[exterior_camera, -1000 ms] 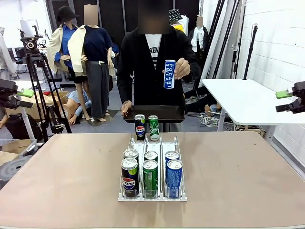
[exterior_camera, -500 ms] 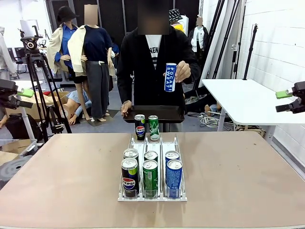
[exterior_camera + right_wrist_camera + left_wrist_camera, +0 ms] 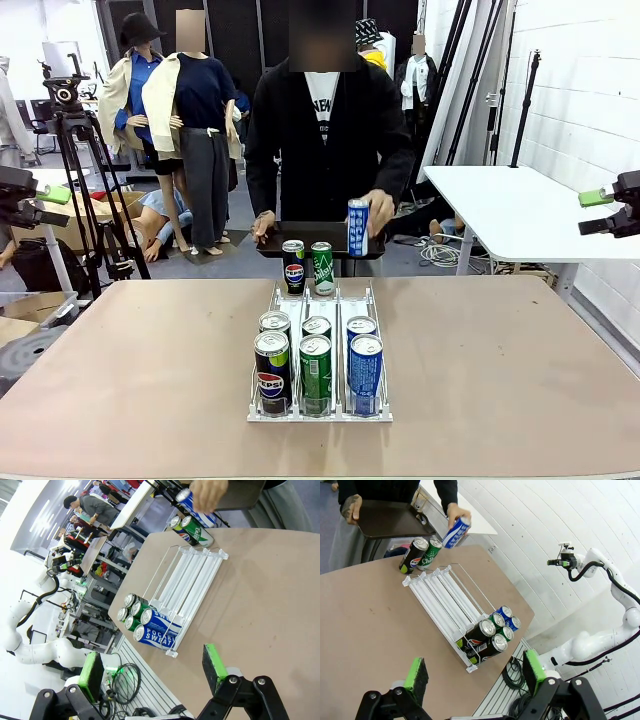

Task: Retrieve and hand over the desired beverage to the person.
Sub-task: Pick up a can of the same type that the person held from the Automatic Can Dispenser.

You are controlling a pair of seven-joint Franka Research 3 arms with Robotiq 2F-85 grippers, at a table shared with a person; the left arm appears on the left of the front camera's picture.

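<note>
Person [image 3: 320,140] w/ can [image 3: 358,227], well beyond L claw [image 3: 475,669].

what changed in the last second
The person's hand lowered the blue can from chest height to the level of the black tray, still gripping it. The cans in the rack, the two cans at its far end, the open left gripper and right gripper stayed put.

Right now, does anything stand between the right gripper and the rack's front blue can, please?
Nothing visible does: bare table lies between the open right gripper and the front blue can at the rack's near end.
</note>
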